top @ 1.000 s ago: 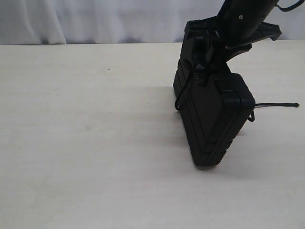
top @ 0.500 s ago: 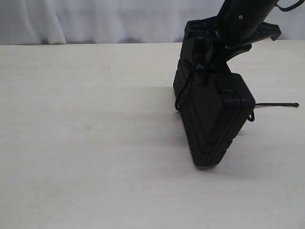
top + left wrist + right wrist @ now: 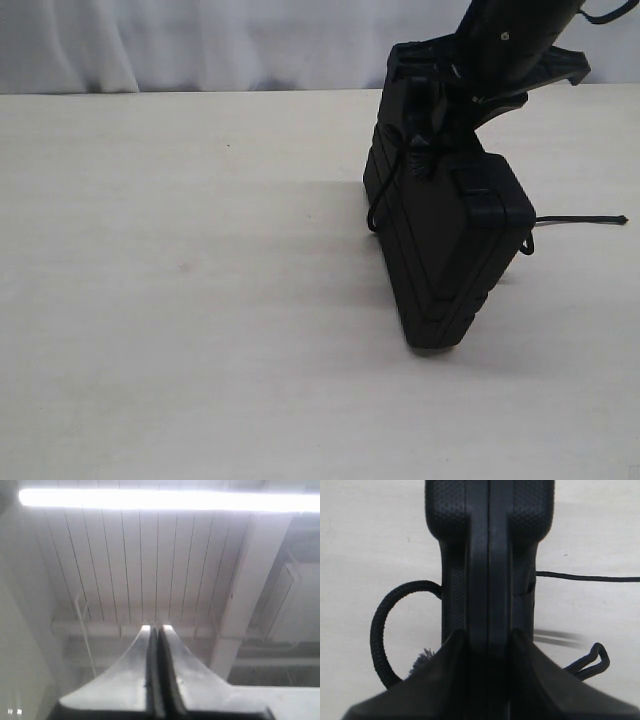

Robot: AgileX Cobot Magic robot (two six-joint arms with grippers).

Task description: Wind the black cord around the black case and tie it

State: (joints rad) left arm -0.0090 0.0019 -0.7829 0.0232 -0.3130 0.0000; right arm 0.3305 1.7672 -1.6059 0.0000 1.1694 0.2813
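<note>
- Table (image 3: 180,300): pale and bare-looking under and around the right gripper (image 3: 487,645). The work sits directly below that gripper.
- Case (image 3: 440,260): stood up on its narrow end and leaning. Its lower corner rests on the table and its upper edge is in the right gripper.
- Right gripper: partly open, with the fingers clamped on either side of the case's seam. You have a firm-looking hold on the case and none on the cord.
- Left gripper (image 3: 155,630): fingers pressed fully together with nothing between them. It points up at the ceiling (image 3: 150,555), well away from the work.
- Cord (image 3: 374,630): a slack loop bulges out from the case just beside one finger. On the other side a thin tail runs off across the table, with a small bight lying near that finger. Whether it makes a full turn around the case can't be told.
- Frayed knot (image 3: 422,660): sits just beside the finger, inside the big loop.
- Step, as I read it: mid-wrap. The case is propped up so the cord can pass around it, and no tie is visible.
- Next move, my judgement: keep the case steady and bring the left gripper down to the loop or tail. Pull the slack snug before you tie it. Watch the leaning case, since a sideways tug could tip it.
</note>
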